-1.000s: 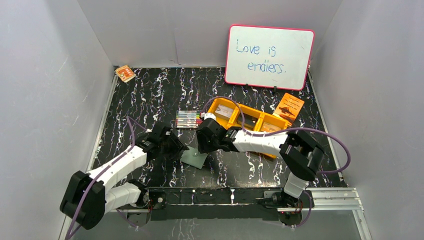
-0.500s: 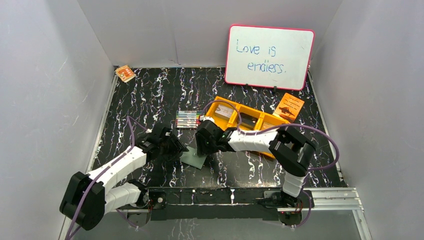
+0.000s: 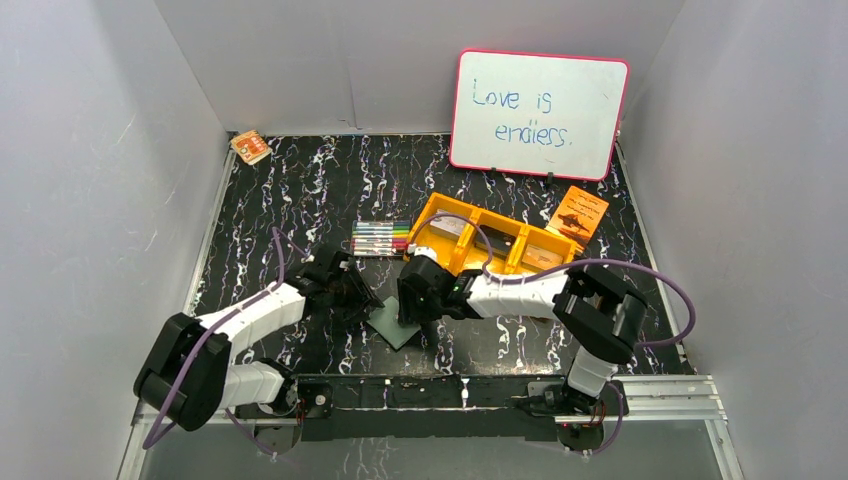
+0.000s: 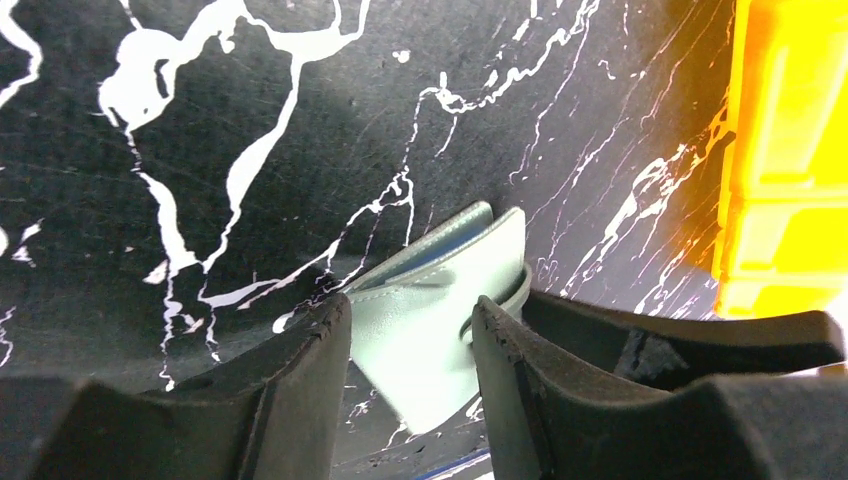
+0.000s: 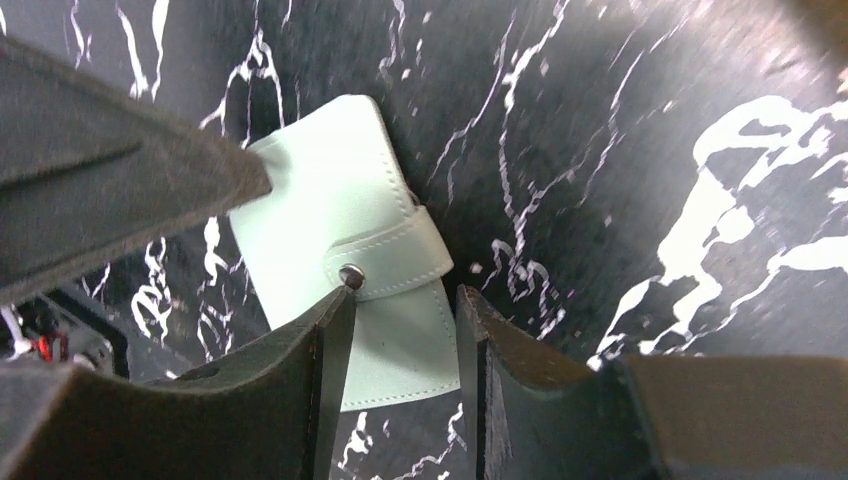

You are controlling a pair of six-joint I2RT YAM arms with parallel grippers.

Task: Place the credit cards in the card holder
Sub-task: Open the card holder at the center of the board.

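The card holder (image 3: 393,326), a pale grey-green wallet, lies shut on the black marbled table near the front middle. Its strap (image 5: 400,250) is snapped over it. My left gripper (image 3: 362,300) is at its left corner, fingers apart on either side of the card holder (image 4: 450,250). The left gripper (image 4: 412,303) shows nothing pinched. My right gripper (image 3: 405,312) is low over the wallet's right part. The right gripper (image 5: 405,295) is open, one fingertip beside the snap (image 5: 350,273) on the card holder (image 5: 330,200). A pale credit card (image 3: 448,226) lies in the orange bin.
The orange three-compartment bin (image 3: 431,211) stands just behind the right arm and shows as the bin (image 4: 790,150) at the left wrist view's right edge. Markers (image 3: 380,240) lie left of it. An orange booklet (image 3: 580,213), a whiteboard (image 3: 540,112) and a small packet (image 3: 250,146) stand further back.
Both grippers have come a little toward the near edge, and the card holder has slid slightly that way with them. The left arm's elbow has shifted right.
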